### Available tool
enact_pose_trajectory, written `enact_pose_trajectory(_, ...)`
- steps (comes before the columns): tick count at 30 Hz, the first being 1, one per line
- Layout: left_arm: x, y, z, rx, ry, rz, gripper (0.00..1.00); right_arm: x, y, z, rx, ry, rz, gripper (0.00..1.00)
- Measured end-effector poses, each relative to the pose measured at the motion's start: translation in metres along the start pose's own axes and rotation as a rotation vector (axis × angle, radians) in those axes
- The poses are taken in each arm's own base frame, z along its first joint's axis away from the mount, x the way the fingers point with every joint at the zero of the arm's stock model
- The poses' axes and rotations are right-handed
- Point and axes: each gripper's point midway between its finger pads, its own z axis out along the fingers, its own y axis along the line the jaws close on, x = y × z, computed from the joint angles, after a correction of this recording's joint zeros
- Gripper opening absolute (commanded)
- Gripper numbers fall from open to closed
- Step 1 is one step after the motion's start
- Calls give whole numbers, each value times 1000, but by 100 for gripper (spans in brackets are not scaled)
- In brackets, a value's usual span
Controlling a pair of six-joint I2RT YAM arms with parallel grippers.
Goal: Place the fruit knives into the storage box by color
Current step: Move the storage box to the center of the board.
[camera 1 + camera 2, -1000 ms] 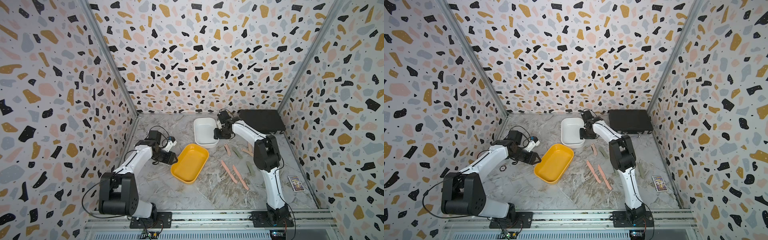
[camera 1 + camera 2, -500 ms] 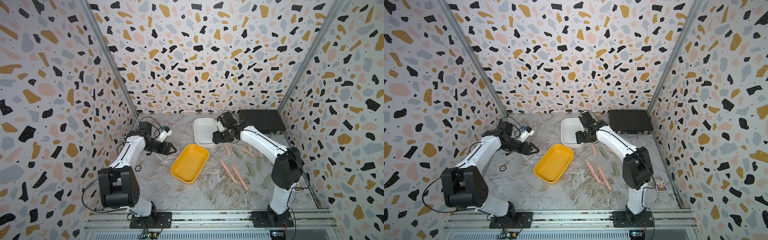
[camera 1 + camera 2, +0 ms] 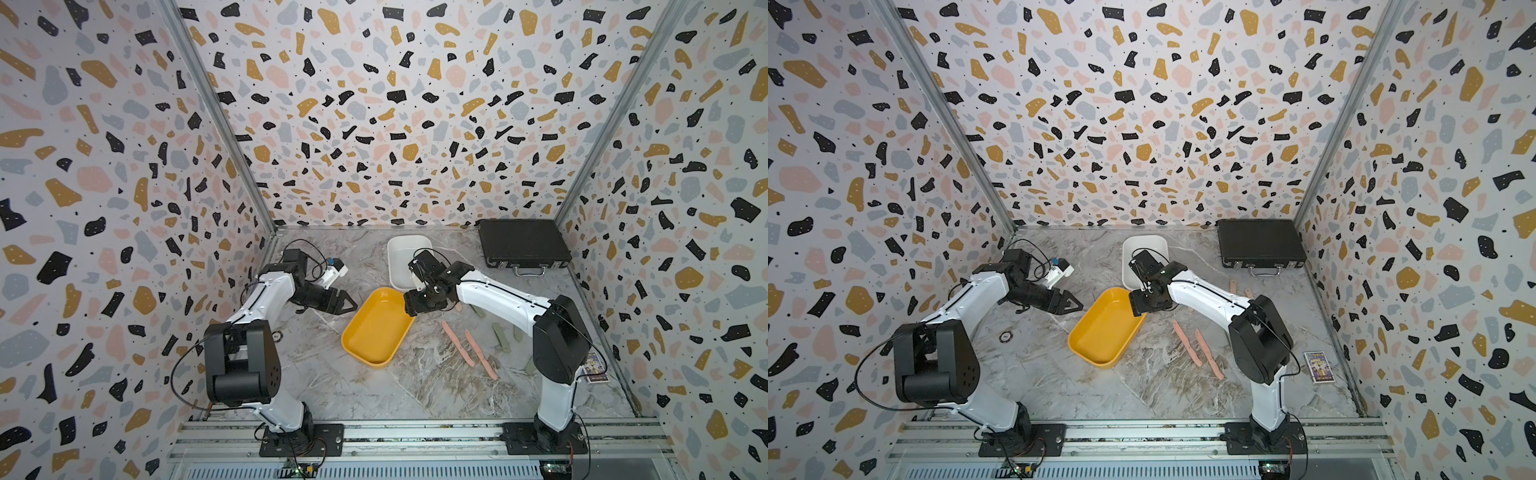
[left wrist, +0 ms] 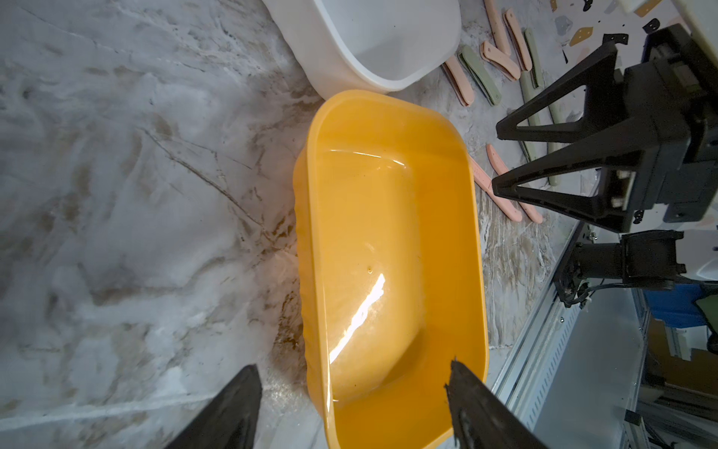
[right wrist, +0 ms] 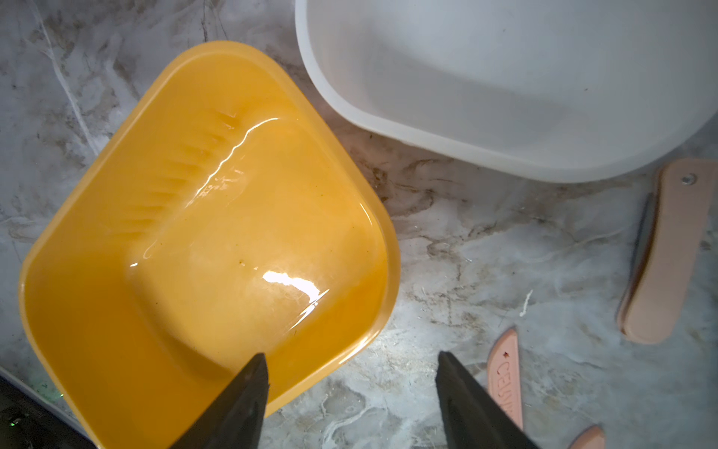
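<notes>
Both arms have swung: the right hand [image 5: 351,355], spread and empty, now hangs over a corner of the glossy yellow plastic tub [image 3: 365,360], off the white plastic tub [image 3: 405,251]. The left hand [image 4: 351,368] waits spread alongside. Slim pink and green fruit knives [image 3: 458,343] lie on the marbled worktop [image 3: 436,386], and both tubs are empty, so sorting looks unstarted.

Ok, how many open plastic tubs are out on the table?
2. The yellow tub sits in the middle; the white tub stands just beyond it, farther from the robot. Both look empty, and no other seems hidden.
</notes>
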Motion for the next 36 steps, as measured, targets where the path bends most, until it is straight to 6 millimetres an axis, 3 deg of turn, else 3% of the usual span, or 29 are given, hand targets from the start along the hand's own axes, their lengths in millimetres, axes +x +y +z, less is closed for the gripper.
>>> enact_pose_trajectory(7, 10, 5, 7, -7, 16, -16, 78, 11, -2, 21, 43, 41, -3, 71)
enact_pose_trajectory(22, 31, 8, 21, -5, 62, -36, 78, 27, -7, 35, 53, 71, 14, 70)
enact_pose_trajectory(29, 50, -15, 38, 60, 145, -4, 79, 28, -7, 35, 54, 70, 13, 70)
enact_pose_trajectory(36, 64, -39, 39, 144, 205, 11, 80, 31, -19, 38, 65, 87, 19, 70)
